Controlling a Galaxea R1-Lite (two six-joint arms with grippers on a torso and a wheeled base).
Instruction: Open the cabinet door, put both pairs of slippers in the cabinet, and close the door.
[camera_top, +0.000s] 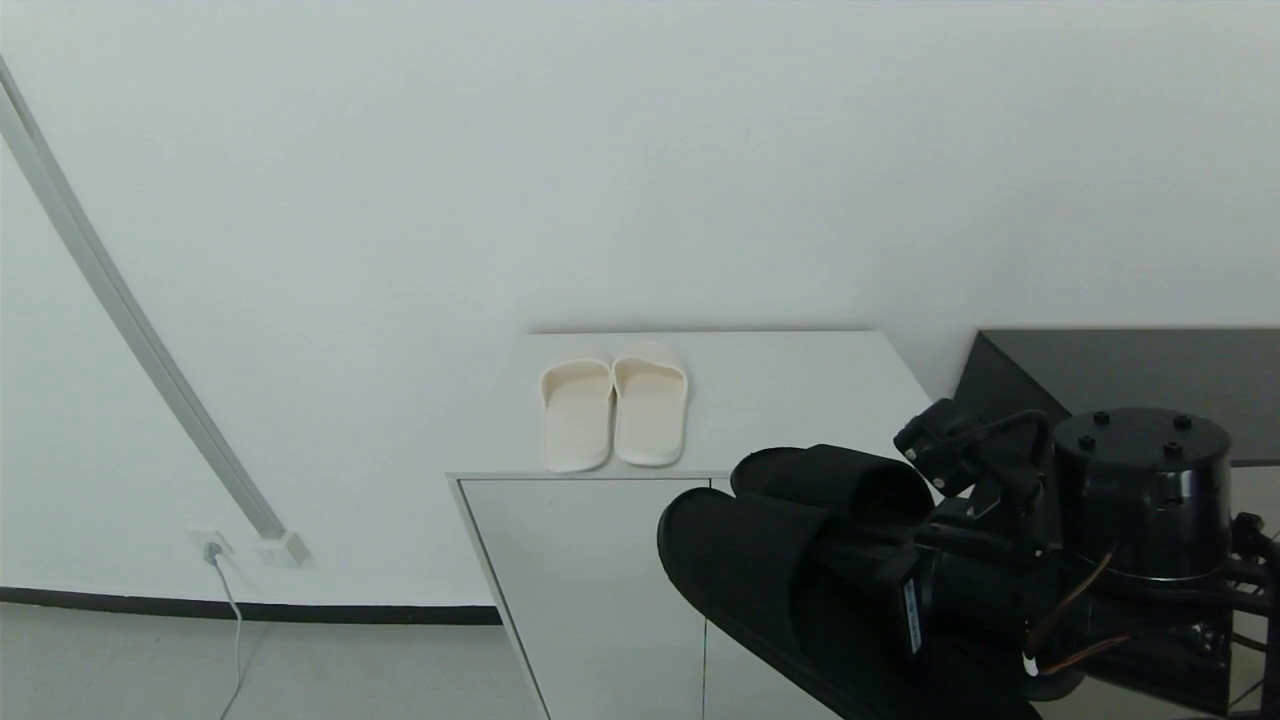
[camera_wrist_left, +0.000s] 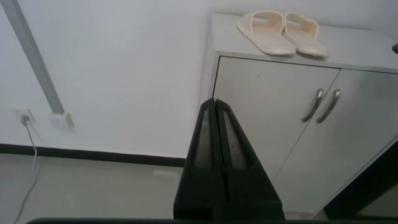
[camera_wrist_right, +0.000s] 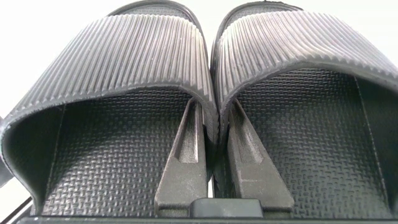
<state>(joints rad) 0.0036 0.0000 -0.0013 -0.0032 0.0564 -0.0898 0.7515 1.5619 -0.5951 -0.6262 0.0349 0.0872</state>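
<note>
The white cabinet (camera_top: 800, 390) is standing against the wall with both doors (camera_wrist_left: 273, 112) shut, so what is lying inside cannot be told. The black slippers (camera_top: 770, 560) are hanging in front of its right door. The right gripper (camera_wrist_right: 213, 118) is holding them, with one finger inside each slipper, pinching the two inner walls together. The cream slippers (camera_top: 615, 410) are lying side by side on the cabinet top, in its left half, with the heels at the front edge.

The left gripper (camera_wrist_left: 215, 109) is hovering before the left door with its fingers pressed together. I am judging that the door comes first. The left fingers should be spreading, closing around one of the handles (camera_wrist_left: 314, 104) at the doors' meeting edge, and pulling in an arc. Meanwhile the right arm should be keeping the black pair out of the door's swing.
</note>
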